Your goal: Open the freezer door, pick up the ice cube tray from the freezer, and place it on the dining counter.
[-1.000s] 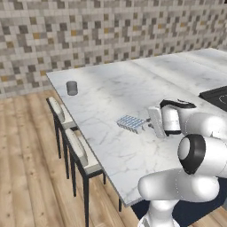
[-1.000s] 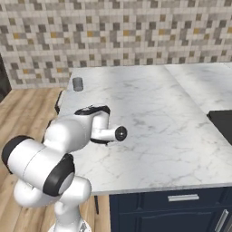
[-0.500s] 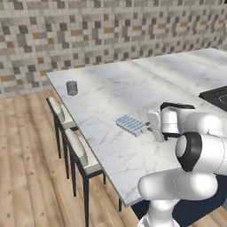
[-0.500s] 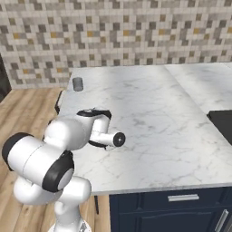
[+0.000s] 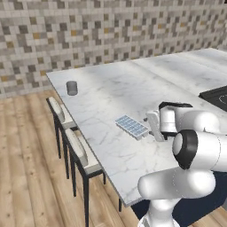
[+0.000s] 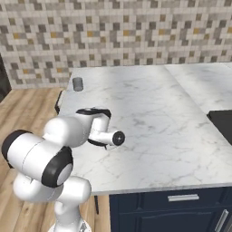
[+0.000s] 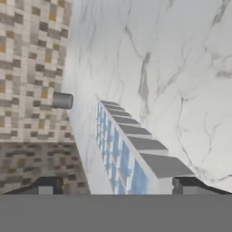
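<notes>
The ice cube tray [image 5: 131, 127], white with a grid of light-blue cubes, lies flat on the white marble dining counter [image 5: 111, 91] near its stool-side edge. My gripper [image 5: 150, 126] is low over the slab at the tray's right end. In the hand view the tray [image 7: 129, 149] runs away between my two dark fingertips [image 7: 45, 186], which stand wide apart; the left one is clearly off the tray's side. The gripper [image 7: 118, 186] is open. The freezer and its door are out of view.
A small grey cup [image 5: 72, 88] stands at the counter's far left corner. Two cushioned stools [image 5: 82, 150] line the left edge over the wooden floor. A black cooktop [image 6: 222, 122] lies at the right, with navy cabinets [image 6: 172, 208] below the front edge.
The tray came down slightly onto the marble and the jaws have spread apart, letting go of it. The arm has barely shifted.
</notes>
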